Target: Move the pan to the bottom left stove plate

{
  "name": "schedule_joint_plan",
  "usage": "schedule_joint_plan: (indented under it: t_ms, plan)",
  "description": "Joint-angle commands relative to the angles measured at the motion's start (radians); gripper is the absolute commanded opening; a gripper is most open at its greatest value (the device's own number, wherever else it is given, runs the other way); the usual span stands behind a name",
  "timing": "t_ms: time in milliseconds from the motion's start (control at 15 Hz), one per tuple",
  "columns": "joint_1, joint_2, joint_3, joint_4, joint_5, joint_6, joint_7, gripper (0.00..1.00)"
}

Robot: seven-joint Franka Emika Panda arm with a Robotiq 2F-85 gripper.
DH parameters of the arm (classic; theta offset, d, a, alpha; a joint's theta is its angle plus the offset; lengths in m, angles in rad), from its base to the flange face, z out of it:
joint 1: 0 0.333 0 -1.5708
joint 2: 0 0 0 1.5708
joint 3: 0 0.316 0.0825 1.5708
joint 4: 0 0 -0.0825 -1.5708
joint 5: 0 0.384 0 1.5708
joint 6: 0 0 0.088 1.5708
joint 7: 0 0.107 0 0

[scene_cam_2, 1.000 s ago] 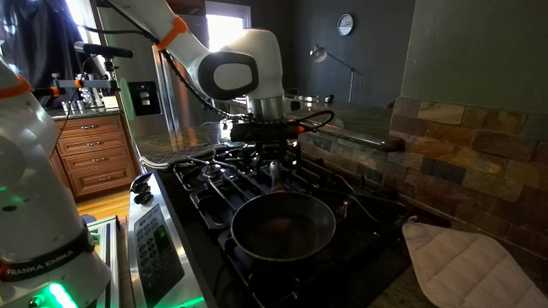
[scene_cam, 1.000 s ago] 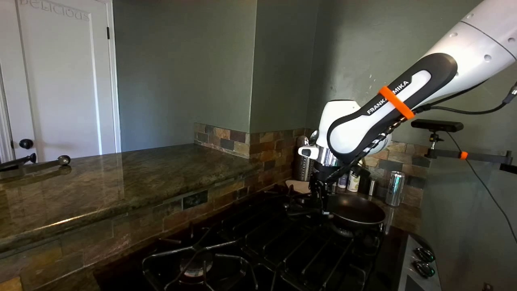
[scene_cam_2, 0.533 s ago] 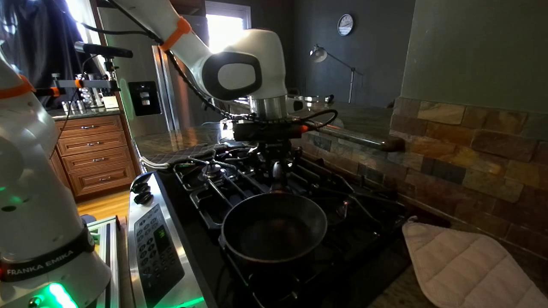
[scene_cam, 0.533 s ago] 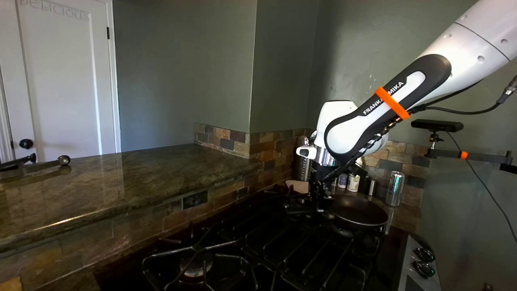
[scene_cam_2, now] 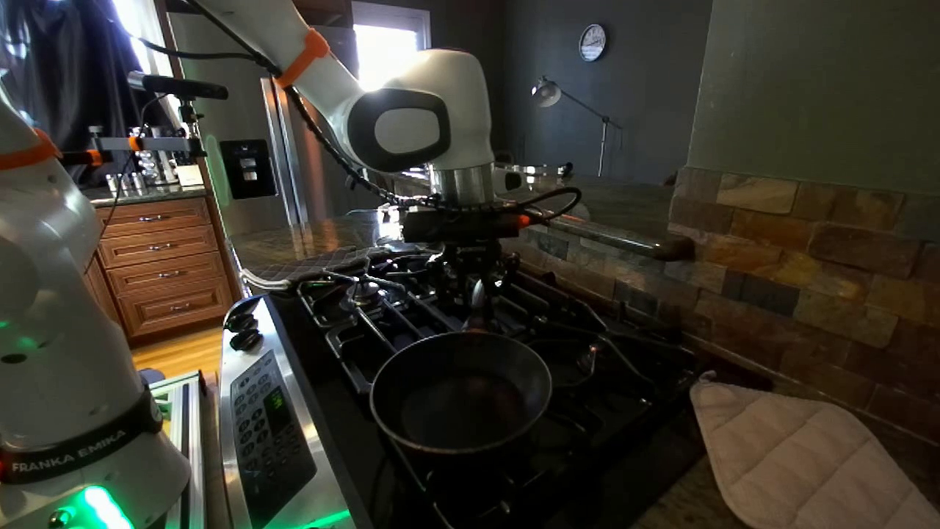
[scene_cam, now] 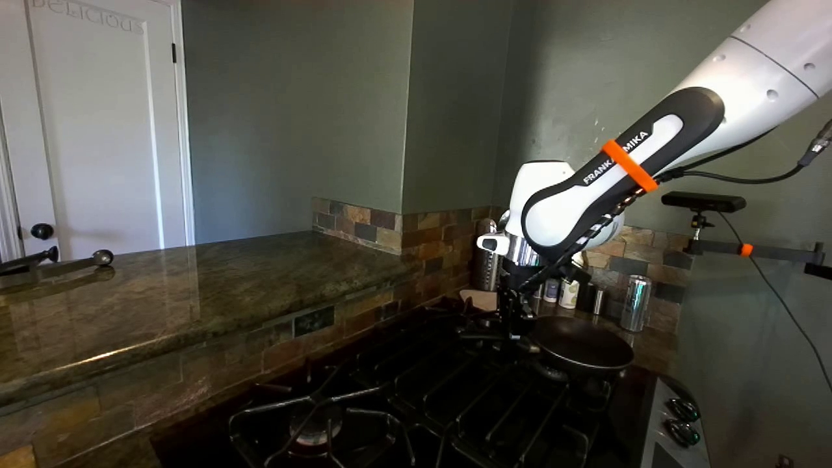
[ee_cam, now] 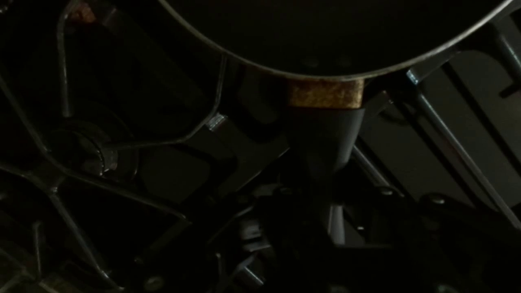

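The dark round pan (scene_cam_2: 463, 397) is over the grates at the near end of the stove in an exterior view; a further exterior view shows the same pan (scene_cam: 585, 344) at the far end. In the wrist view its rim (ee_cam: 325, 76) is at the top, and a brownish collar (ee_cam: 325, 94) joins it to a dark handle (ee_cam: 321, 134). My gripper (ee_cam: 319, 193) is shut on this handle; the fingertips are very dark. Whether the pan's base touches the grate I cannot tell. A burner (scene_cam_2: 365, 294) beside the control panel may be the bottom left stove plate.
Raised grate bars (scene_cam: 416, 403) cover the stove. Knobs and a control panel (scene_cam_2: 272, 419) line its front. A pale pot holder (scene_cam_2: 800, 448), bottles (scene_cam: 569, 294) and a silver tumbler (scene_cam: 636, 302) stand around the pan's end. A stone ledge (scene_cam: 260, 273) rises behind.
The gripper has closed on the pan's handle. The pan's bowl has swung toward the control panel side, and the arm has shifted a little toward the back of the stove.
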State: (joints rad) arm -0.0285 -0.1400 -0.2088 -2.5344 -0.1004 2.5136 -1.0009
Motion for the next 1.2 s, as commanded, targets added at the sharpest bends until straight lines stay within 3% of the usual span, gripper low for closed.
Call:
schedule_joint_plan:
  t_ms: [0, 467, 1133]
  plan:
    - [-0.016, -0.001, 0.025, 0.008, -0.005, -0.011, -0.012, 0.08]
    - [0.011, -0.060, 0.105, 0.013, -0.050, -0.050, 0.049, 0.08]
    - [0.094, -0.099, 0.197, 0.007, -0.027, -0.129, 0.048, 0.08]
